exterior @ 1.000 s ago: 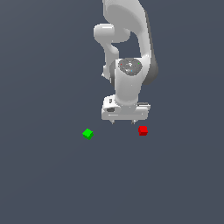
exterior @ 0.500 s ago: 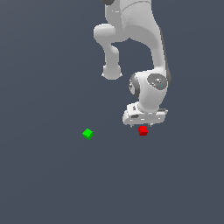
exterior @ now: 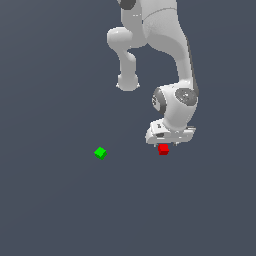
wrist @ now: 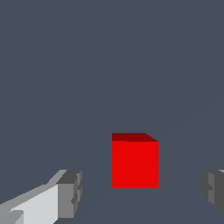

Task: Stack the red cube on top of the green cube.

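Observation:
The red cube (exterior: 163, 149) rests on the grey floor, directly under my white gripper (exterior: 169, 143), whose hand is just above its top in the exterior view. In the wrist view the red cube (wrist: 134, 160) stands between my two grey fingertips (wrist: 70, 194), with a clear gap on each side. My gripper (wrist: 142, 192) is open and touches nothing. The green cube (exterior: 100, 153) sits alone on the floor, well off toward the exterior view's left of the red one.
The arm's white links (exterior: 160, 45) rise above and behind the red cube. Plain grey floor (exterior: 60, 210) surrounds both cubes.
The gripper has swung to the exterior view's right and come down over the red cube. Neither cube has moved.

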Robot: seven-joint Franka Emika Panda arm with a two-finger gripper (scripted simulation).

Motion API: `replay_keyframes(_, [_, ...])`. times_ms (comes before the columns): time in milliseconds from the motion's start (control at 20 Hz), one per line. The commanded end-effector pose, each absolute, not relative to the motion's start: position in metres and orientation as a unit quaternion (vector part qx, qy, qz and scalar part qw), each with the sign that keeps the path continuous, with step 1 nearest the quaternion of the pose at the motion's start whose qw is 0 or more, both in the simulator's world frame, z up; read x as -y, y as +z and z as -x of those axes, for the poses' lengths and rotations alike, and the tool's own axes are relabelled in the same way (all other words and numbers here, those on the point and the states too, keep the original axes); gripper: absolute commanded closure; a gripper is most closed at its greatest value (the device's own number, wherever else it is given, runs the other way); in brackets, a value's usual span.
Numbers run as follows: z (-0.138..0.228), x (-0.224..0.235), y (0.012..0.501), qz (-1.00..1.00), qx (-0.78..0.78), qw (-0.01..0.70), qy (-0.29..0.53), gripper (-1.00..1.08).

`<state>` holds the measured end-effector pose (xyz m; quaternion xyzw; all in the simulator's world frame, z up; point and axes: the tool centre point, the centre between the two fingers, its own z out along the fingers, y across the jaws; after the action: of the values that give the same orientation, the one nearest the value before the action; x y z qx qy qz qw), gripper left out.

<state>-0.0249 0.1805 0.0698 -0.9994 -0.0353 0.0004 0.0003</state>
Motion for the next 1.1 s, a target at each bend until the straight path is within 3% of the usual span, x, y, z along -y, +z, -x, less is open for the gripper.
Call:
replay_keyframes(0, [0.025, -0.18, 0.067, 0.999, 0.035, 0.0, 0.001, -0.92])
replay_keyframes(750, [0.024, -0.181, 0.02, 0.999, 0.035, 0.0, 0.0, -0.92])
replay_keyframes(800, [0.024, -0.181, 0.02, 0.999, 0.035, 0.0, 0.0, 1.08])
replay_keyframes(1050, [0.024, -0.181, 0.02, 0.999, 0.035, 0.0, 0.0, 1.08])
